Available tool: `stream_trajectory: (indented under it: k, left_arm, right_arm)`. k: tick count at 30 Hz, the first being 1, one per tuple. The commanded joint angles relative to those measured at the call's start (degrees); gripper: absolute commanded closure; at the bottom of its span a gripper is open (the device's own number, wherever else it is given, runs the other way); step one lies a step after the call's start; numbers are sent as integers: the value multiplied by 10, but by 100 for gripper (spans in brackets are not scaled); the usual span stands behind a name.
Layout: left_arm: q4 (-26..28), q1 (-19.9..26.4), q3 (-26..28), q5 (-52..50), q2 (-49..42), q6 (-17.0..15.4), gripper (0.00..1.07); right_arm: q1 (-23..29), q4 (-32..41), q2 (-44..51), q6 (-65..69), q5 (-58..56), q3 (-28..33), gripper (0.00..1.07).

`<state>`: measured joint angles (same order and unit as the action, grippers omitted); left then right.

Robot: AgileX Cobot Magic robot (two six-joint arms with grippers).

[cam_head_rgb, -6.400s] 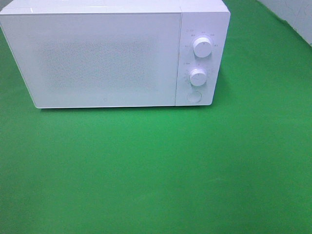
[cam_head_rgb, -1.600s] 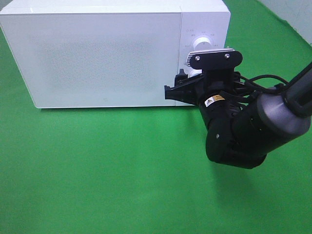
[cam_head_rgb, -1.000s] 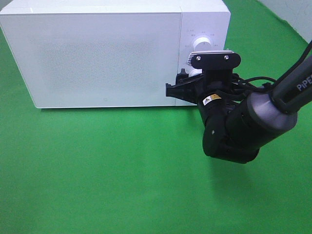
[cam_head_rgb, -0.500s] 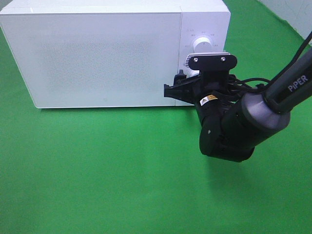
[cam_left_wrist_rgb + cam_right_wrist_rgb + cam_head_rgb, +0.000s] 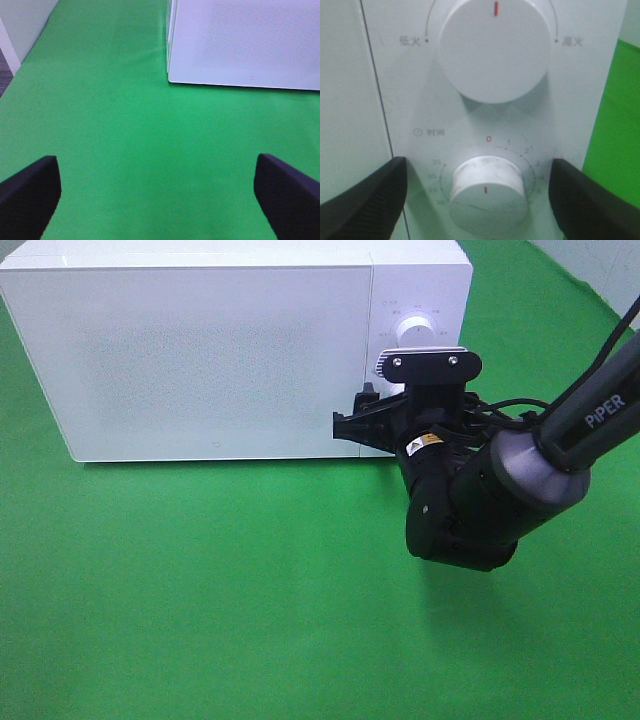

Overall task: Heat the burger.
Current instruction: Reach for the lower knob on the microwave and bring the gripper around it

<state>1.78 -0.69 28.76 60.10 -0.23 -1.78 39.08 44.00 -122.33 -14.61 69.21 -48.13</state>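
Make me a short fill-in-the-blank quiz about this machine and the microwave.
The microwave stands on a ____ cloth. Its door is ____. The right tool faces the lower knob with its jaws ____.
Missing words: green; closed; open.

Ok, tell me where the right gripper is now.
The right gripper sits right of centre in the exterior high view, at the control panel of the microwave, below the upper knob, open jaws either side of the timer knob.
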Motion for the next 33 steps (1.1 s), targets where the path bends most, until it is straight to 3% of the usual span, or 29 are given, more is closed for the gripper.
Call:
stream_trajectory:
  k: [1,9,15,17,18,20,21,22,23,24,27,33]
  left_arm:
    - [1,1,-1,-5,-13,1,9]
    - [1,1,-1,-5,-13,1,9]
    - [1,1,-1,-5,-13,1,9]
    - [1,1,-1,-5,-13,1,9]
    - [1,1,-1,-5,-13,1,9]
    - [1,1,-1,-5,-13,1,9]
    - [1,1,-1,-5,-13,1,9]
    - [1,1,-1,-5,-13,1,9]
    - [1,1,-1,-5,-13,1,9]
    - [1,1,-1,-5,-13,1,9]
    - [1,1,-1,-5,-13,1,9]
    - [1,1,-1,-5,-13,1,9]
  right_arm:
    - [-3,-13,-3,1,-7,-7,34]
    - [-3,-13,-5,1,-7,-7,35]
    - [-3,-13,-5,1,-5,-7,43]
    - [-3,-13,-5,1,1,-7,59]
    - [-3,-13,-5,1,1,-7,59]
    - [-3,-13,-5,1,12,-7,79]
    - [-3,-13,-5,1,12,-7,79]
    - [-3,-13,-5,1,14,-7,91]
    - [-3,-13,-5,1,14,-7,91]
    - [-3,-14,-5,1,16,-7,99]
    - [-3,-18,-5,1,26,-7,106]
    - [-3,-18,-5,1,39,-7,106]
